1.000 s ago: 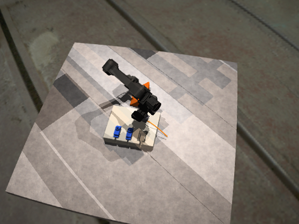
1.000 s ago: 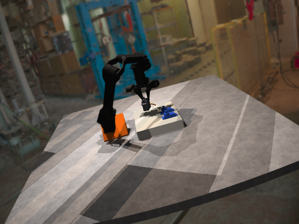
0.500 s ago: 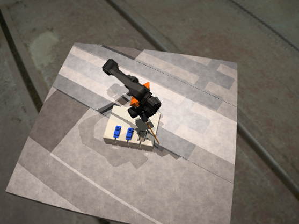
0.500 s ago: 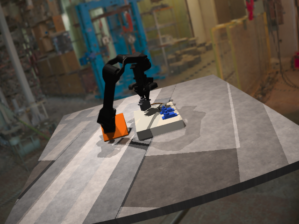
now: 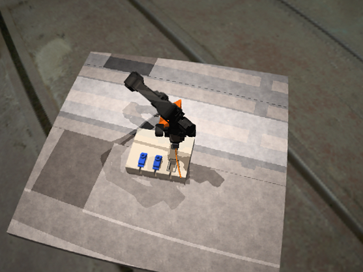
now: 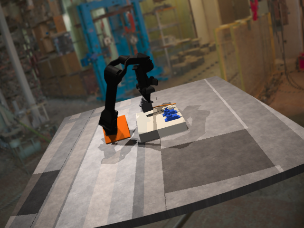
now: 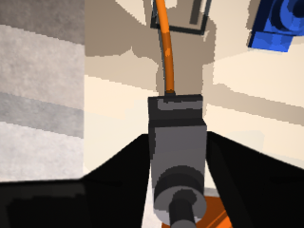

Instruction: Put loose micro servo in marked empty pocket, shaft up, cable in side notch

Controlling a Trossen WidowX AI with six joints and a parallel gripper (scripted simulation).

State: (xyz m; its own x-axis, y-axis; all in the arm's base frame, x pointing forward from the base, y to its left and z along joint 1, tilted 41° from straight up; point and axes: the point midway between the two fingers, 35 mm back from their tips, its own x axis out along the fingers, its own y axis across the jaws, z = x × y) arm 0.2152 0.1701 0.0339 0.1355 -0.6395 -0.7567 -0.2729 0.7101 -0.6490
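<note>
The loose micro servo [image 5: 174, 146] [image 6: 147, 107] [image 7: 177, 147] is dark grey. My gripper [image 5: 175, 142] [image 6: 146, 101] [image 7: 176, 140] is shut on it, with one finger on each side, and holds it above the deck [image 5: 145, 136] [image 6: 147, 123] [image 7: 111, 106]. Its output shaft [image 7: 181, 209] points up toward the wrist camera. Its orange cable [image 5: 178, 164] [image 6: 167, 105] [image 7: 166, 52] runs out over the deck's front right part, across the pocket's side in the wrist view. The marked pocket [image 5: 167, 166] [image 7: 178, 29] is empty, ahead of the servo. The servo's underside is hidden.
Two blue servos [image 5: 142, 160] [image 5: 157, 162] sit in the deck left of the pocket in the top view. One blue servo [image 7: 271, 40] shows at the wrist view's upper right. The orange arm base [image 6: 124, 127] stands behind the deck. Arm shadows fall across the deck.
</note>
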